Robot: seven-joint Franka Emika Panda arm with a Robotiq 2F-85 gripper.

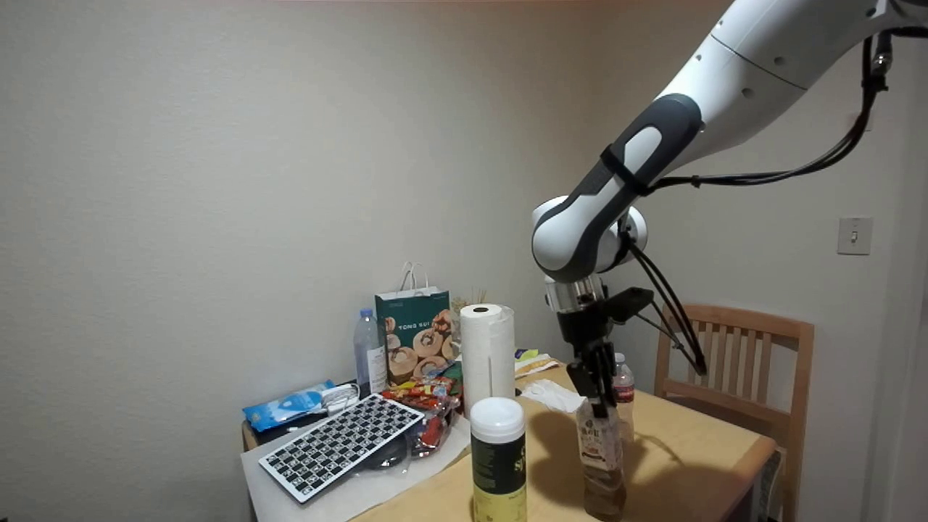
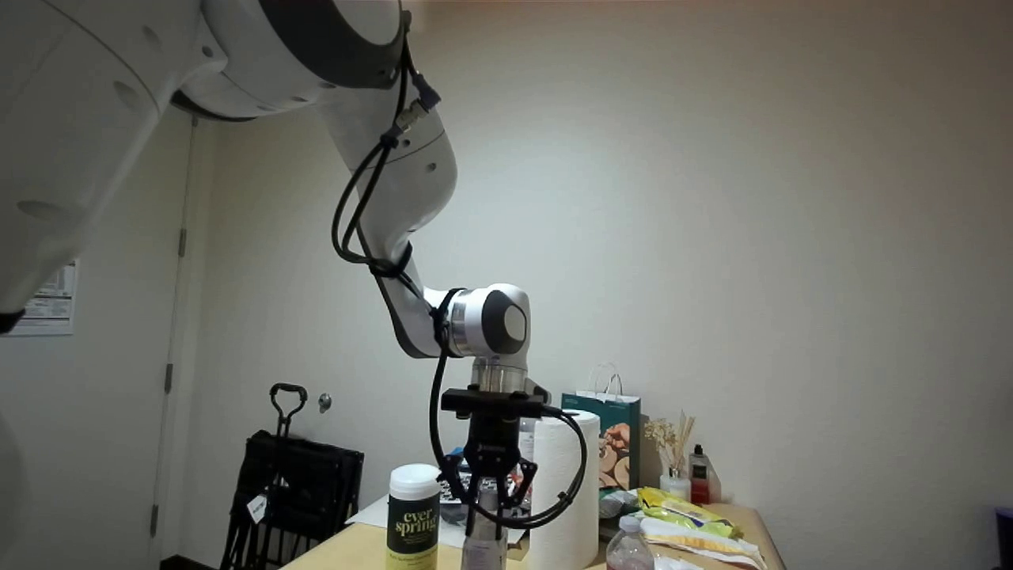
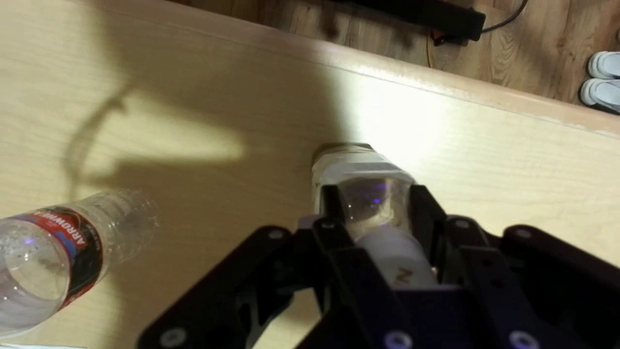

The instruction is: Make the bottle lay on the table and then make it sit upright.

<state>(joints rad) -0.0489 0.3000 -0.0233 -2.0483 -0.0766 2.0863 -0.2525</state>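
Note:
The bottle (image 1: 602,464) is clear plastic with amber contents, a pale label and a light cap. It stands roughly upright, slightly tilted in an exterior view, with its base at the tan wooden table (image 1: 696,435). My gripper (image 1: 599,409) points down over its top. In the wrist view the bottle (image 3: 361,167) has my gripper's fingers (image 3: 377,198) against both sides of its upper part, with the cap between them. In an exterior view the bottle (image 2: 483,550) shows below the gripper (image 2: 486,518), its lower part cut off by the frame.
A red-labelled water bottle (image 3: 72,247) stands close beside the bottle; it also shows in both exterior views (image 1: 623,388) (image 2: 631,546). A white-capped container (image 1: 498,460) and a paper-towel roll (image 1: 486,362) stand nearby. A checkered board (image 1: 341,446) and snack bags lie farther off. The table edge (image 3: 339,55) is close.

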